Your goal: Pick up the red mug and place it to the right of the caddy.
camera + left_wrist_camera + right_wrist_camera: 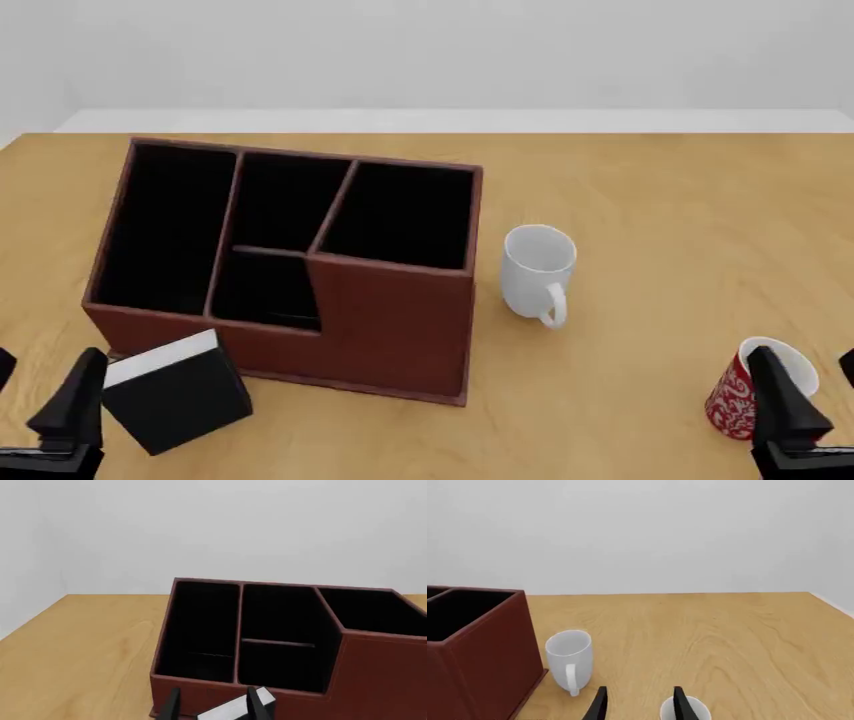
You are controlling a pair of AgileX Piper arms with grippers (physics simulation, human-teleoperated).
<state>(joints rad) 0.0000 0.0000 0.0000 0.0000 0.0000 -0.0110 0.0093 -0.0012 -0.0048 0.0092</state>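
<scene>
Pale wood tabletop [80, 645] under a blank white wall fills the left wrist view; the left gripper [213, 705], fingers apart and empty, faces the caddy [373, 670], a black box [233, 711] just below.

From the front, the red mug [731, 398] stands upright near the table's front right, well apart from the caddy, a white mug [537, 268] between them.

Right wrist view: the right gripper [639, 705] hangs open, the mug's rim beside one finger. Being rigid, light and probably slick, it should be pinched across the rim wall.

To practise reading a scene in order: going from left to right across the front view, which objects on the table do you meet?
small black box → caddy → white mug → red mug
</scene>
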